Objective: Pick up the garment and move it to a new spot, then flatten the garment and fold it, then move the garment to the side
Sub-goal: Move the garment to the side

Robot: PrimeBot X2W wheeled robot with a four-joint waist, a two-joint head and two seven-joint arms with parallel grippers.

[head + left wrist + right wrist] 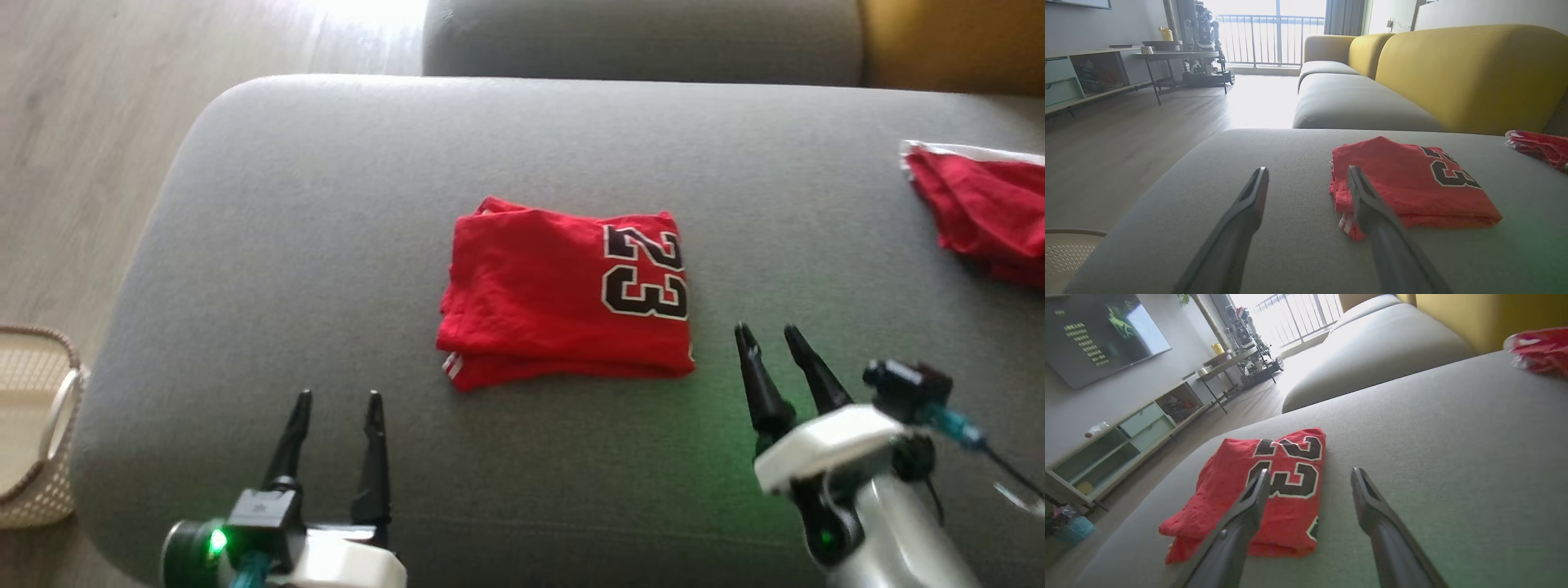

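The left gripper (338, 398) is open, its 2 dark fingers spread and empty, over the grey sofa seat (326, 204), near the front left corner of the garment (563, 298) but apart from it. The right gripper (767, 331) is likewise open and empty, tips just beside the garment's front right corner. The garment lies folded in a compact red rectangle mid-seat, black "23" up at its right end. Another red cloth (984, 212) lies well apart at the right; a pale basket (37, 425) stands left.
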